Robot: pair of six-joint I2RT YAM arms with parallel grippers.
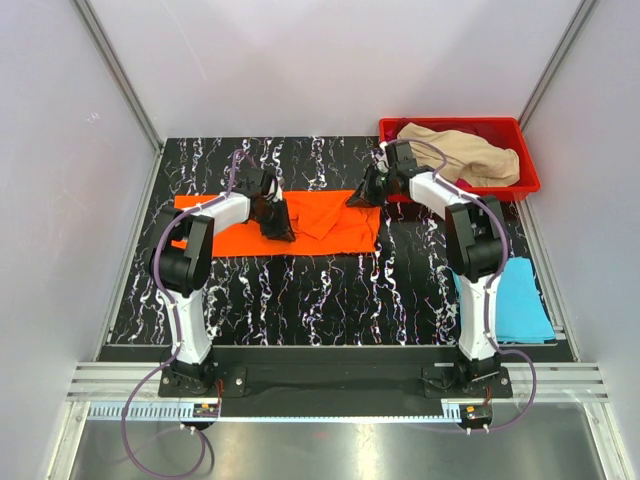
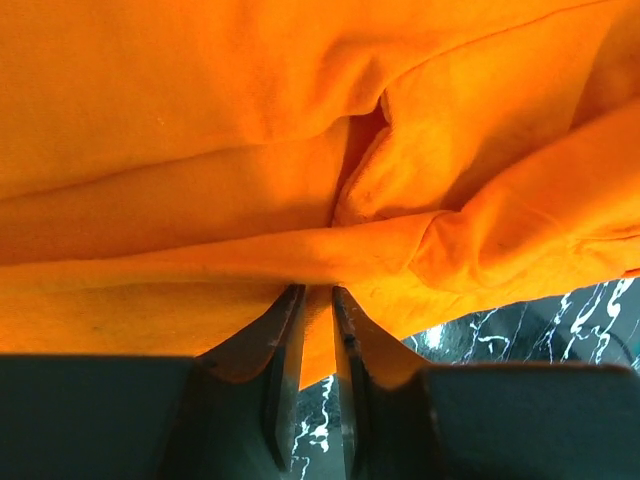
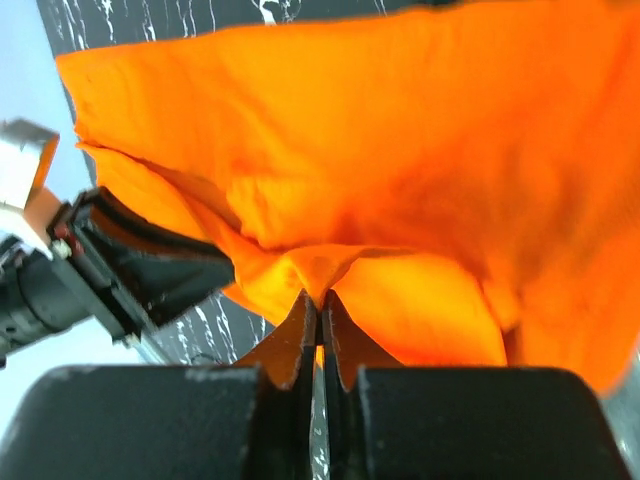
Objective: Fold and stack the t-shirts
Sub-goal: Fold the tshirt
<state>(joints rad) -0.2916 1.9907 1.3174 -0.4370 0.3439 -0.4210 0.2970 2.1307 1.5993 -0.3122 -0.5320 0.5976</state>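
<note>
Orange shirt (image 1: 330,225) spread on worktop (image 1: 300,290), long axis left-right, between the two arms. Left gripper (image 2: 318,295) is slightly open over a fold near the shirt's middle. Right gripper (image 3: 320,300) is clamped tight on cloth at the right far edge. Red bin (image 1: 460,122) holds beige shirt (image 1: 460,150). Blue shirt (image 1: 525,300) lies on the near right of the worktop.
</note>
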